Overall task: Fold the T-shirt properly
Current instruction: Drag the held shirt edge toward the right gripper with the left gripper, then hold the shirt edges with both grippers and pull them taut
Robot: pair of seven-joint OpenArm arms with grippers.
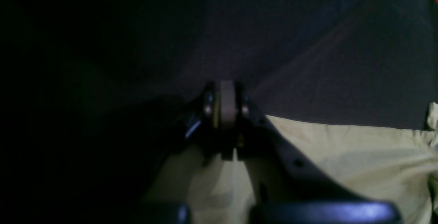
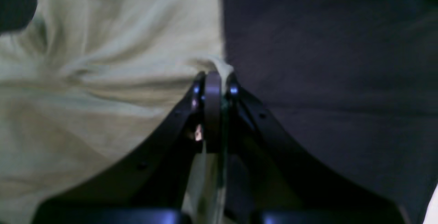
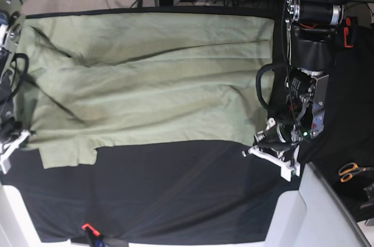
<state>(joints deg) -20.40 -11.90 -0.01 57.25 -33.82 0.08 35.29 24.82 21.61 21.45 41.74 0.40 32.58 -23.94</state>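
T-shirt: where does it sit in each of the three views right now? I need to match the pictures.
Left wrist: the T-shirt fills the lower right, its edge pinched in the left gripper.
Right wrist: it covers the left half, its edge pinched in the right gripper.
Base: it lies spread across the upper middle.
Shared landmark: the black table cloth bordering the shirt's edge.

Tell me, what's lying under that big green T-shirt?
The T-shirt is spread on a black table cloth, which shows bare along the near side. Whatever lies beneath the shirt's middle is covered, so I cannot tell.
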